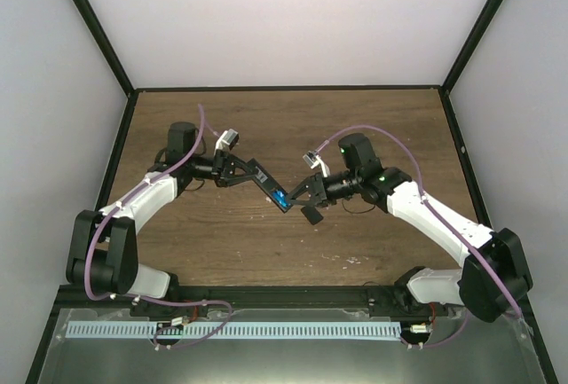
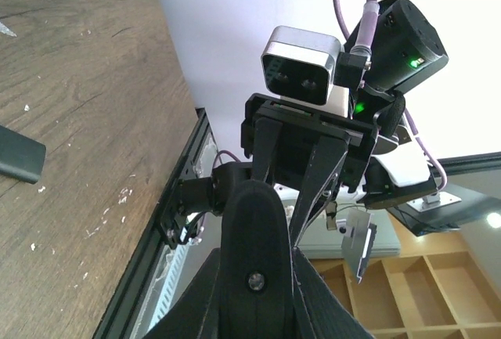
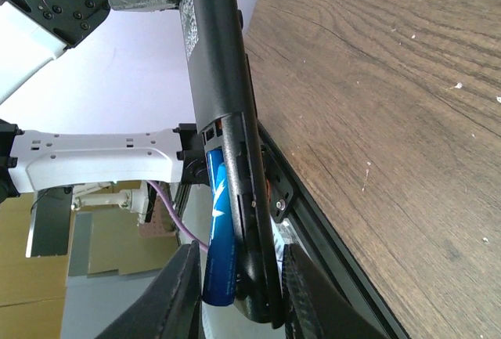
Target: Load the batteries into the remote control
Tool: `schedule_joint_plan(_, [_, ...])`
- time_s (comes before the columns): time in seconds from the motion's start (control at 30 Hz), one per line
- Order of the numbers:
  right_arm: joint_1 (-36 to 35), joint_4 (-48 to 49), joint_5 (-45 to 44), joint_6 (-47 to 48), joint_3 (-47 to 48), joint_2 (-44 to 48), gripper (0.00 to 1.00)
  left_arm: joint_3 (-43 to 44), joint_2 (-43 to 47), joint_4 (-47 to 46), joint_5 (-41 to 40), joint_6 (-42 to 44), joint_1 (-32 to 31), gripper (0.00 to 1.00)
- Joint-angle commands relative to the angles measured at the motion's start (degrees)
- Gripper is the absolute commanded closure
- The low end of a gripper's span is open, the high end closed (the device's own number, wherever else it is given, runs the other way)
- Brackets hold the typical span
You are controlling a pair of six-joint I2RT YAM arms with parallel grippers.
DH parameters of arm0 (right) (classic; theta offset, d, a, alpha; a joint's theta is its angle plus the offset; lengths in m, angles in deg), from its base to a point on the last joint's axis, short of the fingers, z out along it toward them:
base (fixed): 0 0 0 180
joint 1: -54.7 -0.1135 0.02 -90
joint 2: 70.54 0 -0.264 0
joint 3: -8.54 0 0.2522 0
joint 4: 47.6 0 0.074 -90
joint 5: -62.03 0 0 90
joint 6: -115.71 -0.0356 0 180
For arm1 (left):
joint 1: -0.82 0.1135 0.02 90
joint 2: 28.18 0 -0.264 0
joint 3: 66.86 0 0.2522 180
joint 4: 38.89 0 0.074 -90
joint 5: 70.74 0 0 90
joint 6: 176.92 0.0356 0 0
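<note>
The remote control (image 1: pixel 266 182) is a slim black bar held in the air above the middle of the table. My left gripper (image 1: pixel 241 171) is shut on its far end. In the left wrist view the remote's rounded end (image 2: pixel 250 229) fills the space between my left gripper (image 2: pixel 254 296). A blue battery (image 3: pixel 221 229) lies in the recess at the remote's (image 3: pixel 219 81) near end, and also shows from above (image 1: pixel 280 197). My right gripper (image 3: pixel 241 276) straddles that end. One finger (image 3: pixel 180 292) stands close beside the battery, the other beside the remote's edge, with thin gaps.
A small flat black piece (image 1: pixel 311 215) lies on the wooden table (image 1: pixel 222 242) just below my right gripper (image 1: pixel 300 196), and it shows at the left edge of the left wrist view (image 2: pixel 17 161). Black frame rails border the table.
</note>
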State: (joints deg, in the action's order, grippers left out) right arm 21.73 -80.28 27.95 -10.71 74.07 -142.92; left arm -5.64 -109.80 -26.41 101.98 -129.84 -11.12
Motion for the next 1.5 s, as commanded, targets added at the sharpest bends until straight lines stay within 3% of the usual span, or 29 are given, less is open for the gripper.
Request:
schedule_joint_plan(0.0, [0.01,0.98,2.44,1.05,3.05,0.65,0.8,0.8,-0.55,0.4,-0.93,1.99,-0.27,1.0])
schedule_joint_plan(1.47, [-2.98,0.34,2.07,0.96,6.42,-4.26,0.82,1.4,-0.92,3.86,-1.21,5.5,-0.25,1.0])
